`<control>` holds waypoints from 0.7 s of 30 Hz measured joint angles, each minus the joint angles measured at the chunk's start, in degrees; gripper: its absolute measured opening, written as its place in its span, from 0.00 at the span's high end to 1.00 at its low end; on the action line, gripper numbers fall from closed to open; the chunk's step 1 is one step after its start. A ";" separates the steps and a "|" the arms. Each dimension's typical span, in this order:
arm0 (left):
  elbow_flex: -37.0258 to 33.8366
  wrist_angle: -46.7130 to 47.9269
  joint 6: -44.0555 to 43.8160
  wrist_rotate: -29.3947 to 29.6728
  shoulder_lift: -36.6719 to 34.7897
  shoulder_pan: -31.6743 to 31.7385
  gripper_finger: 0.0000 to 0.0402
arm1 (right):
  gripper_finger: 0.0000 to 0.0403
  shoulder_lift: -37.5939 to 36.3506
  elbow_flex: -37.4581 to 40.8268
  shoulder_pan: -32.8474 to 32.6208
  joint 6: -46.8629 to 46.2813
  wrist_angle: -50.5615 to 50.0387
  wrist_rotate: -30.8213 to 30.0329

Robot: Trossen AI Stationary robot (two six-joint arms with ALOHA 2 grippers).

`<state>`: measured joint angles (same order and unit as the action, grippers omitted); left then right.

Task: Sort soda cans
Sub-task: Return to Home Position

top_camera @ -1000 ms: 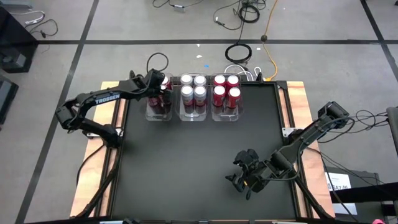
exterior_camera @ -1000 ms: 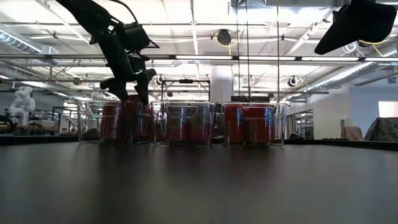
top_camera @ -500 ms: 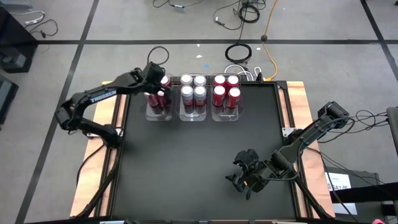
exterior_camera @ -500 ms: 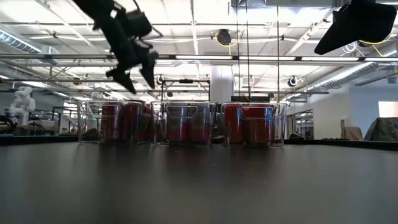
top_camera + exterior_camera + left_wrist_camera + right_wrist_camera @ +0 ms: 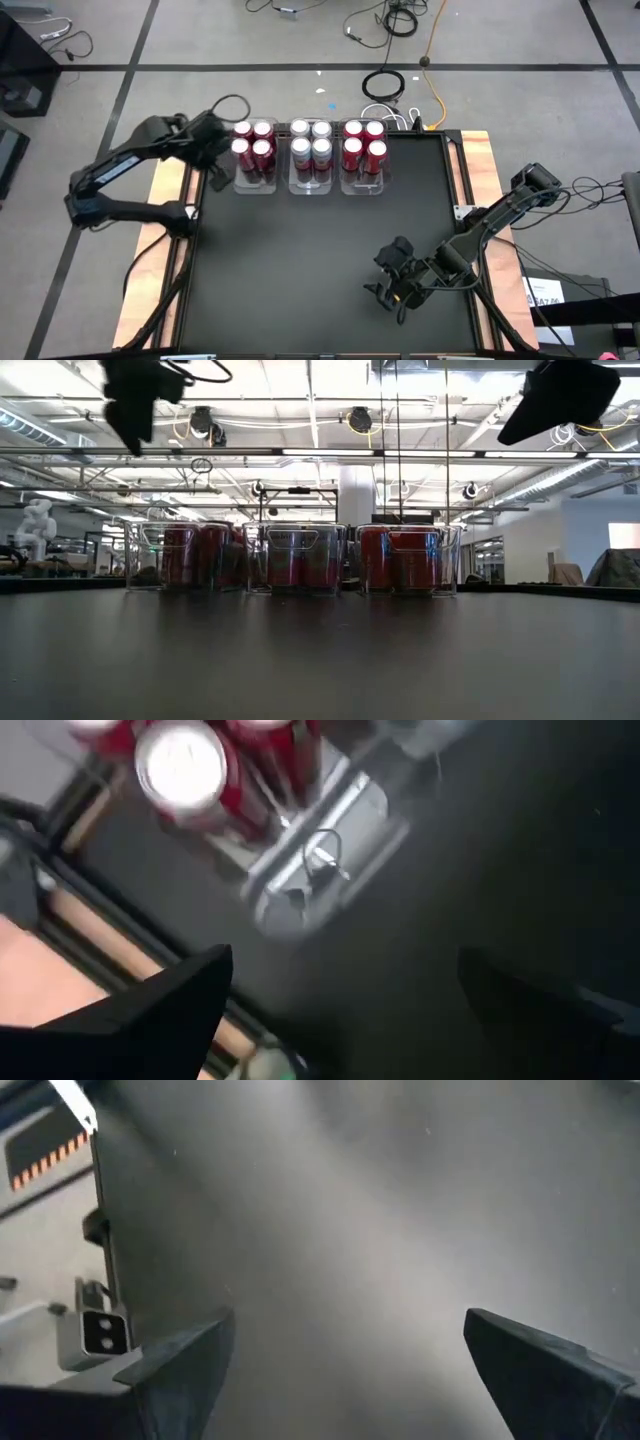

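High view: we log three clear rectangular plastic bins in a row along the far edge of the black tabletop (image 5: 300,260). The left bin (image 5: 256,181) holds four red cylindrical soda cans with shiny silver tops (image 5: 240,148). The middle bin (image 5: 311,183) holds four silver-and-red soda cans (image 5: 300,148). The right bin (image 5: 364,183) holds four more red cans (image 5: 352,150). All twelve stand upright, two by two in each bin.

We put the left gripper (image 5: 212,150) just beside the left bin, at the tabletop's left edge near the far-left corner. In the low view it hangs high above the bin row (image 5: 130,410). In the left wrist view its fingers (image 5: 170,1005) are spread wide with nothing between them. Beyond them we see a red can top (image 5: 183,765) and a corner of the bin (image 5: 320,850).

The right gripper (image 5: 393,285) sits over the tabletop toward the near-right corner, well apart from the bins. In the right wrist view its fingers (image 5: 180,1370) are also wide apart and empty, over bare black surface.
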<state>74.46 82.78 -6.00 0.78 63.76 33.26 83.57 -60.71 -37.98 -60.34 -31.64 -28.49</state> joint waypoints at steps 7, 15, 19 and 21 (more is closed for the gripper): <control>-13.53 -21.10 2.06 -15.09 -15.56 -7.39 0.02 | 0.04 0.00 0.00 0.61 6.59 0.07 -0.37; -49.02 -66.74 -3.24 -17.98 -36.26 -26.78 0.02 | 0.04 0.00 0.00 2.67 8.36 0.17 -0.50; -60.08 -79.29 -3.79 -10.91 -41.23 -33.72 0.02 | 0.04 0.00 0.00 3.15 9.73 0.17 -0.48; -64.10 -84.89 -2.16 -8.12 -43.15 -36.35 0.02 | 0.04 0.00 0.00 3.24 10.43 0.17 -0.50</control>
<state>10.36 -2.10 -8.17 -7.34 20.61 -3.09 83.57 -60.71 -34.74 -49.91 -31.46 -28.99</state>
